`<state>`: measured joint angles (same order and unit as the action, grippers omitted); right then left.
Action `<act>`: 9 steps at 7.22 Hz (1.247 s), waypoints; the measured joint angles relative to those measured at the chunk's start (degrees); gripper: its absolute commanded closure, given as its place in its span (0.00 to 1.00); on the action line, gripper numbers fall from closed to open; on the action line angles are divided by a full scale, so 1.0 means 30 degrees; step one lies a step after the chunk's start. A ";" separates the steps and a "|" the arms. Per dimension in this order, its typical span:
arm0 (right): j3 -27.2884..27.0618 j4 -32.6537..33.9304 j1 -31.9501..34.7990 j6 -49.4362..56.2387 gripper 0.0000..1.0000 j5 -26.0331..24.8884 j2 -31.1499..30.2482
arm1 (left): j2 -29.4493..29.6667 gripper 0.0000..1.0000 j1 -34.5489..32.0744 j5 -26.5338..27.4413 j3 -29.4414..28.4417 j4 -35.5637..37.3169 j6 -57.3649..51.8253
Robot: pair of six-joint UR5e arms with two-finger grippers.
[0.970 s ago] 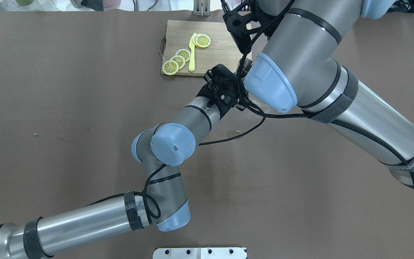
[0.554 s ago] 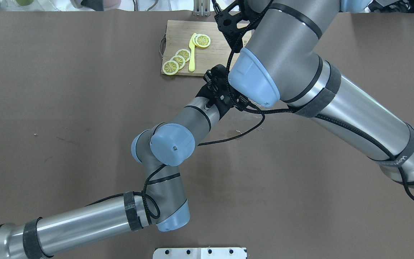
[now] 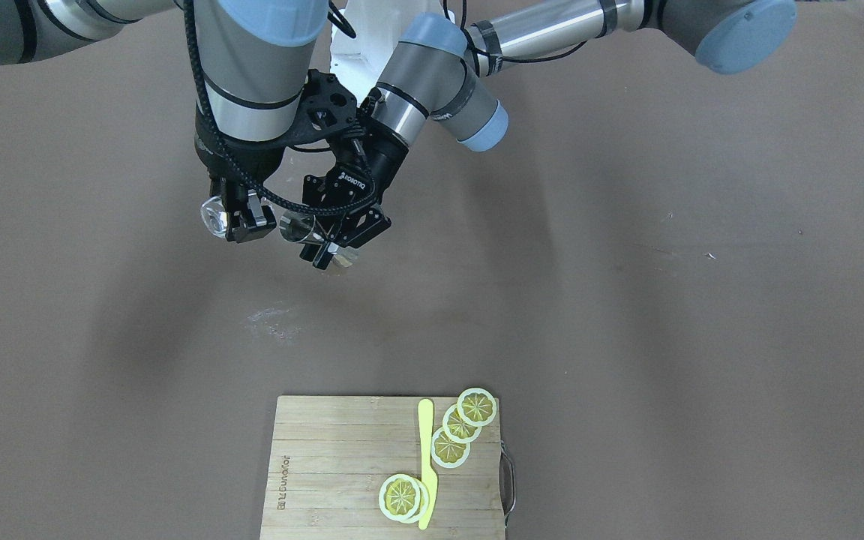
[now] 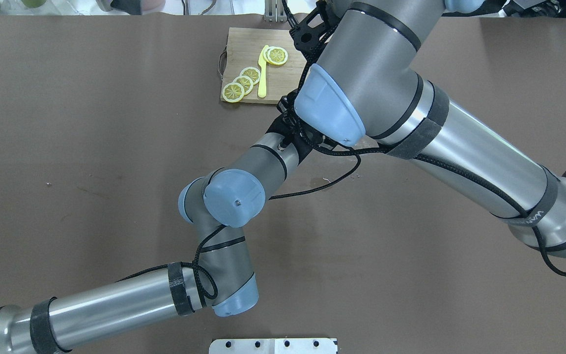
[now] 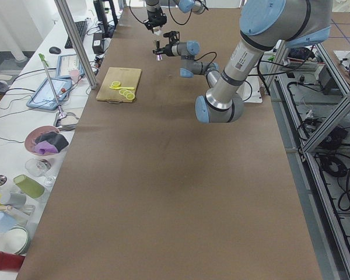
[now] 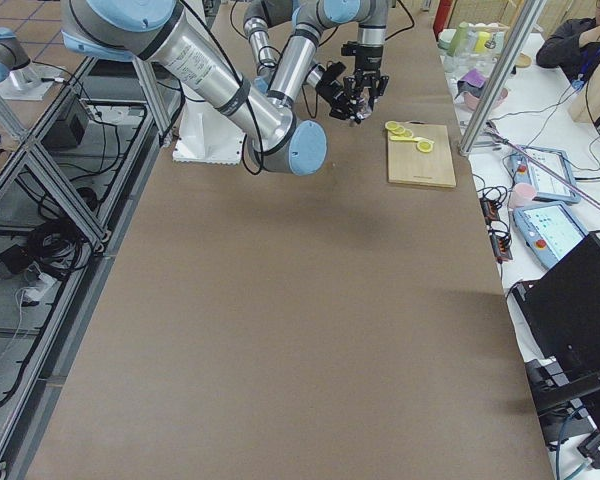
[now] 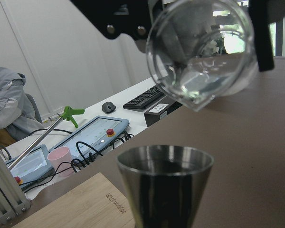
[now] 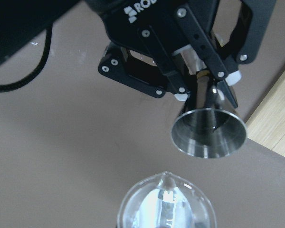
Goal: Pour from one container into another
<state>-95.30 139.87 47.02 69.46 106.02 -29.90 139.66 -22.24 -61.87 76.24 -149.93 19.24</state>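
Two containers hung above the worktop (image 3: 627,262): my right fingers (image 3: 241,219) gripped the tilted glass (image 7: 199,52), left fingers (image 8: 206,50) clamped the jigger (image 7: 164,190) below. I feared a small offset (narrow mouth) would spill liquid.

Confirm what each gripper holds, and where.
Left gripper: jigger, clamped at its narrow waist. Right gripper: glass, gripped across its sides, tipped above the jigger.

Glass (image 7: 199,52) tilted over jigger (image 7: 165,185), cutting board (image 3: 327,465) well apart on operators' side.
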 measured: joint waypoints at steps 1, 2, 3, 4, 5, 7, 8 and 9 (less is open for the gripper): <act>0.0163 0.0267 -0.0025 0.0172 1.00 -0.0134 0.0184 | 0.0000 1.00 0.0000 0.0000 0.0003 -0.0010 0.0001; 0.0427 0.0444 -0.0064 0.0292 1.00 -0.0203 0.0430 | -0.0011 1.00 0.0000 0.0000 0.0003 -0.0009 0.0003; 0.0686 0.0596 -0.0152 0.0350 1.00 -0.0298 0.0654 | -0.0021 1.00 0.0000 0.0000 0.0008 -0.0011 0.0003; 0.0906 0.0795 -0.0291 0.0382 1.00 -0.0482 0.0832 | -0.0026 1.00 0.0001 0.0007 0.0014 -0.0023 0.0003; 0.1035 0.0935 -0.0416 0.0393 1.00 -0.0633 0.0920 | -0.0030 1.00 -0.0003 0.0027 0.0002 -0.0037 0.0003; 0.1380 0.1063 -0.0535 0.0400 1.00 -0.0751 0.1138 | -0.0073 1.00 -0.0019 0.0054 -0.0104 -0.0024 0.0003; 0.1586 0.1118 -0.0556 0.0400 1.00 -0.0763 0.1289 | -0.0130 1.00 -0.0002 0.0056 -0.0104 0.0004 -0.0003; 0.1770 0.1181 -0.0571 0.0396 1.00 -0.0763 0.1406 | -0.0161 1.00 0.0015 0.0058 -0.0067 0.0011 -0.0016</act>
<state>-89.99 143.41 45.31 70.65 103.73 -25.68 139.18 -22.19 -61.70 76.04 -149.90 19.19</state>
